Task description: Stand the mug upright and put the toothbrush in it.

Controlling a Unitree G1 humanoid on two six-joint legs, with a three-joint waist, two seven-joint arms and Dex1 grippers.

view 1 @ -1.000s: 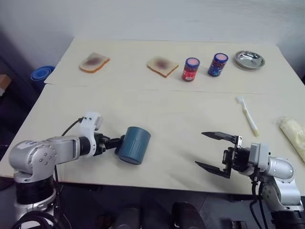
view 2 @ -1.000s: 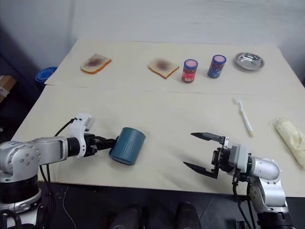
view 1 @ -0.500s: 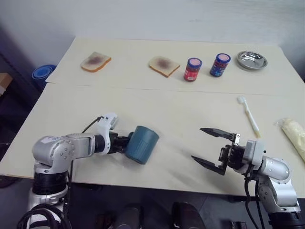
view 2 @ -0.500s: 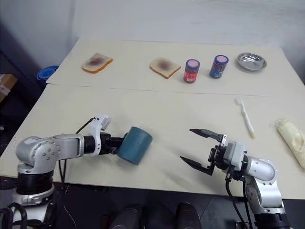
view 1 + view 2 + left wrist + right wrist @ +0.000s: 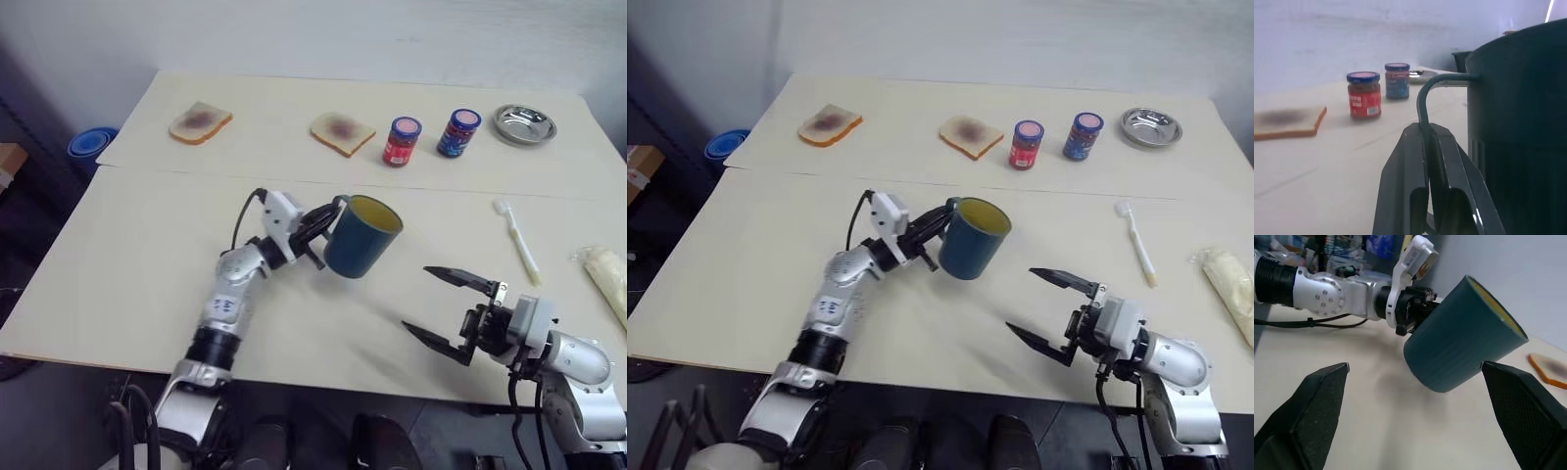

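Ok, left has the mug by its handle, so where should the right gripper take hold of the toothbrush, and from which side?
Probably the bare handle of the toothbrush, around its middle, coming down from above. It lies flat on the table, head toward the far side, so the open right gripper should turn its fingers across the handle. The wrapped lump beside it lies apart, leaving room.

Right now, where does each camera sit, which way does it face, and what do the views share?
Left and right eye views: on the head, looking forward and down over the table; both arms show, the left gripper shut on the handle of the mug, the right gripper open.
Left wrist view: on the left wrist, looking along its shut fingers past the mug toward the red jar and blue jar.
Right wrist view: on the right wrist, looking between its open fingers at the tilted mug and left arm.
Shared: every view shows the mug.
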